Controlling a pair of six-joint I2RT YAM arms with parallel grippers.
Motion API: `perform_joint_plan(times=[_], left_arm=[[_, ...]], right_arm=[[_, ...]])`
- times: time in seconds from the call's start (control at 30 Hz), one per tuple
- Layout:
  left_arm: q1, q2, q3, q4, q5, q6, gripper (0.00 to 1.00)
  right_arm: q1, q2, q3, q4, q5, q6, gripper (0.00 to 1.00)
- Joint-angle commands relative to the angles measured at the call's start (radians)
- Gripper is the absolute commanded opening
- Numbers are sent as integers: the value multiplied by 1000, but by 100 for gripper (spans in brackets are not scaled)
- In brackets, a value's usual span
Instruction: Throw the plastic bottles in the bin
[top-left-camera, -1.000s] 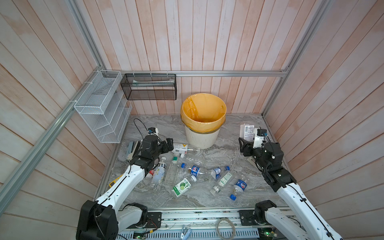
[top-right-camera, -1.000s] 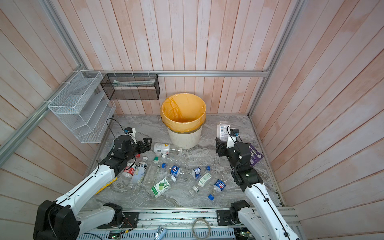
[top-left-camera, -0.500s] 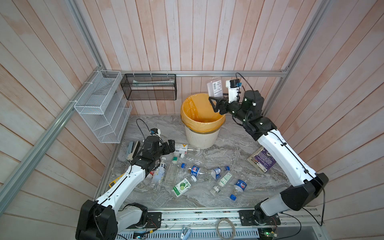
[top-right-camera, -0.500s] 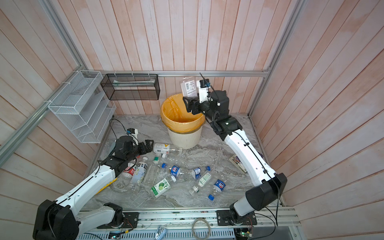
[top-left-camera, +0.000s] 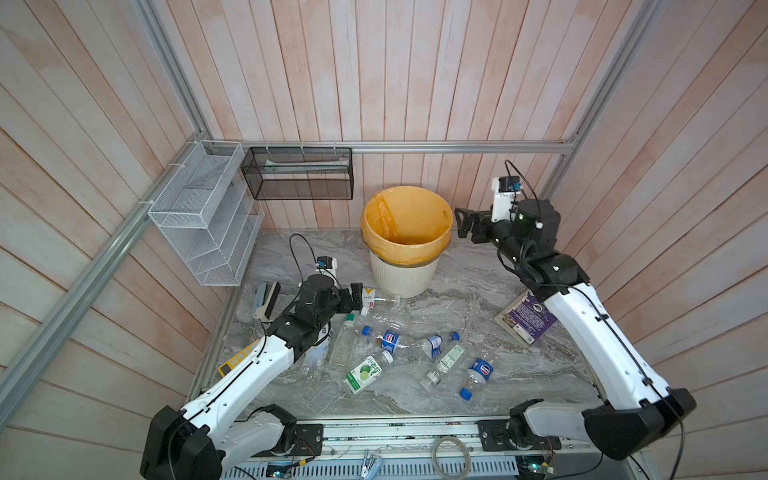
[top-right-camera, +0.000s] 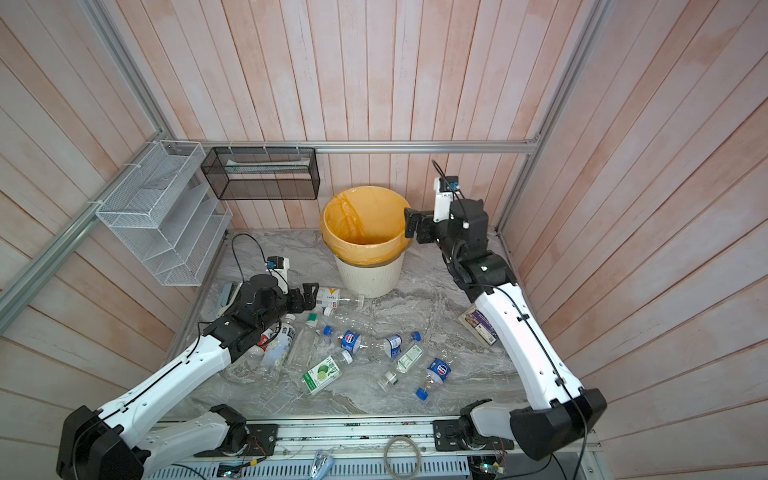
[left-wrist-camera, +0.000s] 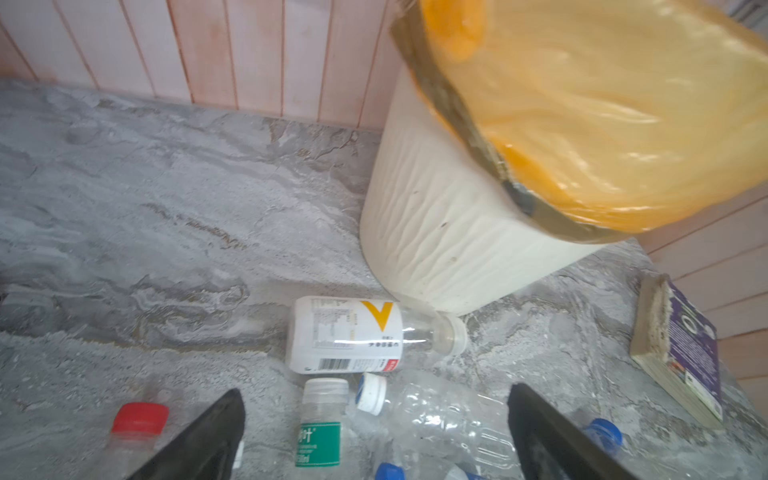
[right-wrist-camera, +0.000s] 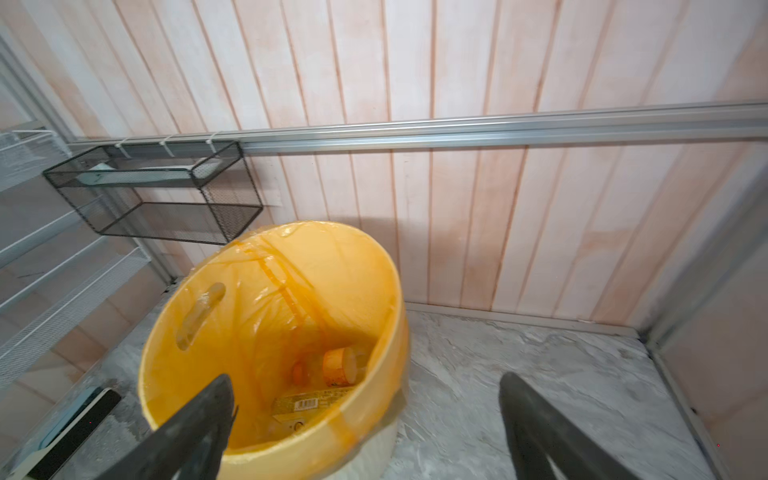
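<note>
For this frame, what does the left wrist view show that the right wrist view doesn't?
Left wrist only: bottles lying on the table, a white-labelled one nearest the bin, and the purple book. Right wrist only: the bin's inside with items at the bottom, the black wire basket, the white rack. Both: the yellow-lined bin, table, wooden wall.

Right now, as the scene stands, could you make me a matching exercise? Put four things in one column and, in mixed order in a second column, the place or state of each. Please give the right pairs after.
Things
1. bin
2. bottle with the yellow V label
3. purple book
4. right gripper

Place or state
a. open and holding nothing, near the bin's rim
b. lying on its side by the bin's foot
c. flat on the table, on the right side
d. upright, lined with a yellow-orange bag

Pairs: 1-d, 2-b, 3-c, 4-a
</note>
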Motion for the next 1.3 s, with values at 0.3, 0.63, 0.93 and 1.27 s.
perform_joint_plan(times=[0.3,0.63,0.93,1.27], left_arm=[[-581,276,241,-71,-195,108,100],[-807,709,576,-151,-46,23,92],[-814,929,746,-222,78,-15,81],[-788,1115,906,-303,99,-16,80]], right_arm=[[-348,-367,-654,22,-42,137,100],[-625,-466,-763,60,-241,148,100],[-627,-497,-770,83,-264,164,100],[-628,-506,-775,100,-321,166,100]])
